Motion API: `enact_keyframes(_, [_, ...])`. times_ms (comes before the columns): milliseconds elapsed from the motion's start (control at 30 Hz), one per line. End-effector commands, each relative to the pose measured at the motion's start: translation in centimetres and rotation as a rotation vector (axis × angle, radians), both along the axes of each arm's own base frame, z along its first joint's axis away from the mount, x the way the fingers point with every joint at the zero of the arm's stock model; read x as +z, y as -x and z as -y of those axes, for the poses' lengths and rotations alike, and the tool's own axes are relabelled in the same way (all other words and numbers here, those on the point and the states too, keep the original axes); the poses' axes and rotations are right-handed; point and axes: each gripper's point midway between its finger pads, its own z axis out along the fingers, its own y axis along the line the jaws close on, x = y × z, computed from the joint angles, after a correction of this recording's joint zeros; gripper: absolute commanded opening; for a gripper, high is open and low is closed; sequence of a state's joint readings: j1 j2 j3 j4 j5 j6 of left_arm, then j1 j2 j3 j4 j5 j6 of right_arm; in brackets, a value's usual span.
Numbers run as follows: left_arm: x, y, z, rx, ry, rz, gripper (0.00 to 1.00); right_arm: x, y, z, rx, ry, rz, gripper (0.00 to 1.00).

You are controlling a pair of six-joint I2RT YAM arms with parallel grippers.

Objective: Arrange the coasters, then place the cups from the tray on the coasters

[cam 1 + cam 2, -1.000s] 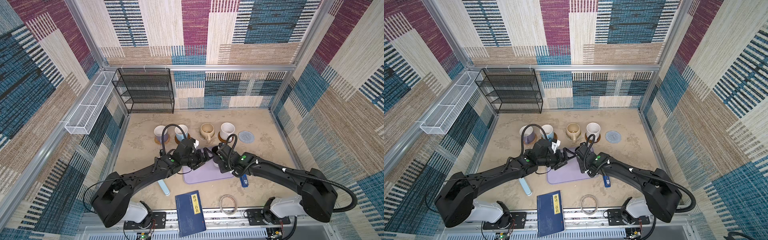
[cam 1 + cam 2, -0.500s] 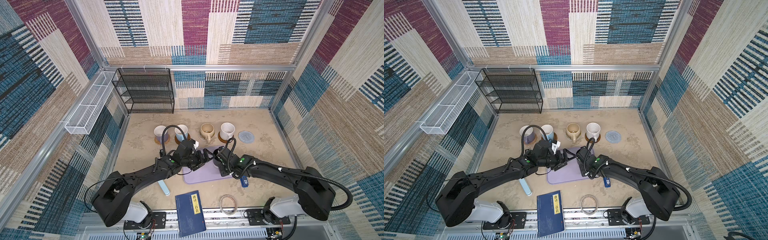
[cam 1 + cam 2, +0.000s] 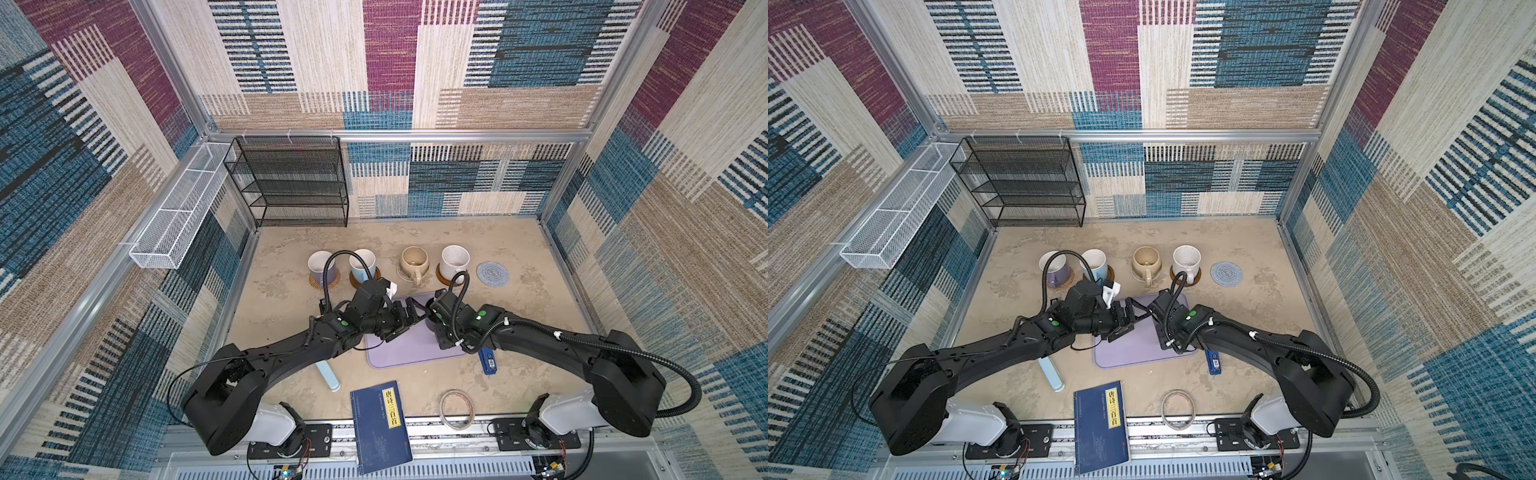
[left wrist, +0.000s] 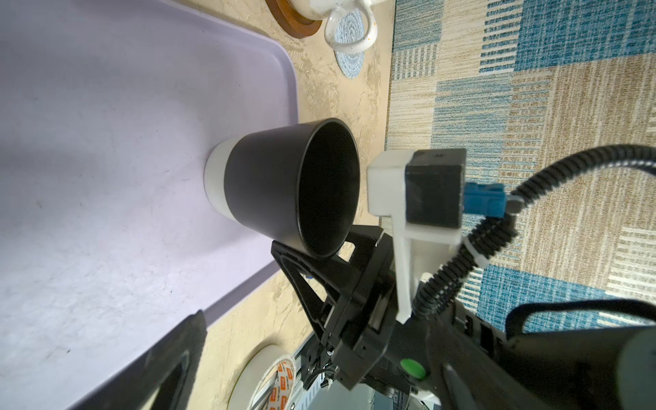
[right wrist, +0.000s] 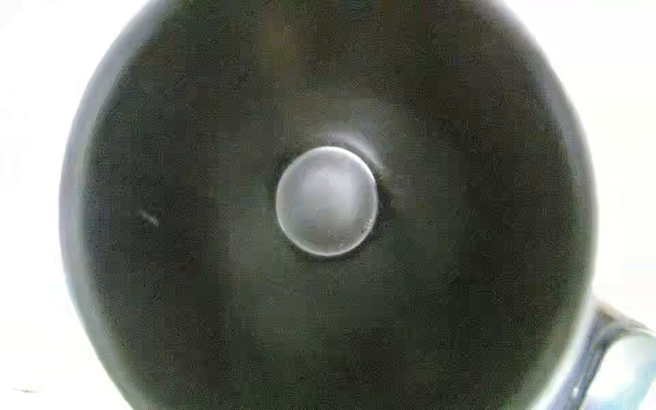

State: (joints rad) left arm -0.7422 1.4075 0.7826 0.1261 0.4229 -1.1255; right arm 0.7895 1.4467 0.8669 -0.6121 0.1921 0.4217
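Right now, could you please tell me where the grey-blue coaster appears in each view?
Both top views: grey-blue coaster at the back row's right end.
Left wrist: coaster behind the handle of the speckled white mug.
Right wrist: not in it.
Shared landmark: that mug, beside it.

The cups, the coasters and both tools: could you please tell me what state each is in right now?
lilac cup: upright on the rattan coaster
light blue cup: upright on the first brown coaster
beige cup: upright on the lacy coaster
speckled cup: upright on the second brown coaster
black cup: upright on the tray
grey-blue coaster: bare
left tool: open
right tool: at the black cup; grip unclear
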Motion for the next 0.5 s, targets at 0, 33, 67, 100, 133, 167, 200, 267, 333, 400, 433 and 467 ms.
enact_keyframes(0, [0.7, -0.2, 0.1, 0.008, 0.021, 0.018, 1.00, 0.1, -0.5, 0.2, -0.025, 0.016, 0.013, 0.19])
enact_keyframes(33, [0.7, -0.2, 0.1, 0.008, 0.020, 0.017, 1.00, 0.1, -0.5, 0.3, -0.022, 0.018, 0.015, 0.13])
enact_keyframes(67, [0.7, -0.2, 0.1, 0.008, 0.017, 0.018, 1.00, 0.0, -0.5, 0.3, -0.021, 0.019, 0.014, 0.09])
enact_keyframes(100, [0.7, -0.2, 0.0, 0.008, 0.016, 0.019, 1.00, 0.2, -0.5, 0.3, -0.019, 0.019, 0.021, 0.05])
enact_keyframes(133, [0.7, -0.1, 0.0, 0.008, 0.014, 0.018, 0.99, 0.2, -0.5, 0.4, -0.020, 0.021, 0.022, 0.02])
enact_keyframes(167, [0.7, -0.2, -0.1, 0.009, 0.014, 0.020, 0.99, 0.3, -0.6, 0.4, -0.016, 0.019, 0.028, 0.00])
enact_keyframes(200, [0.6, -0.1, -0.1, 0.009, 0.013, 0.020, 1.00, 0.6, -0.7, 0.4, -0.015, 0.015, 0.039, 0.00])
enact_keyframes(267, [0.6, -0.2, -0.1, 0.010, 0.013, 0.020, 1.00, 1.4, -0.9, 0.3, -0.012, -0.002, 0.066, 0.00])
enact_keyframes(333, [0.6, -0.2, 0.0, 0.007, 0.016, 0.021, 1.00, 2.2, -1.1, 0.2, -0.008, -0.022, 0.097, 0.00])
enact_keyframes(400, [0.6, -0.3, 0.1, 0.007, 0.018, 0.023, 1.00, 3.2, -1.4, 0.2, -0.009, -0.037, 0.127, 0.00])
enact_keyframes(433, [0.7, -0.3, 0.2, 0.005, 0.020, 0.023, 1.00, 3.6, -1.5, 0.2, -0.012, -0.045, 0.141, 0.00])
enact_keyframes(467, [0.8, -0.4, 0.2, 0.004, 0.020, 0.025, 1.00, 3.9, -1.6, 0.3, -0.014, -0.042, 0.151, 0.00])
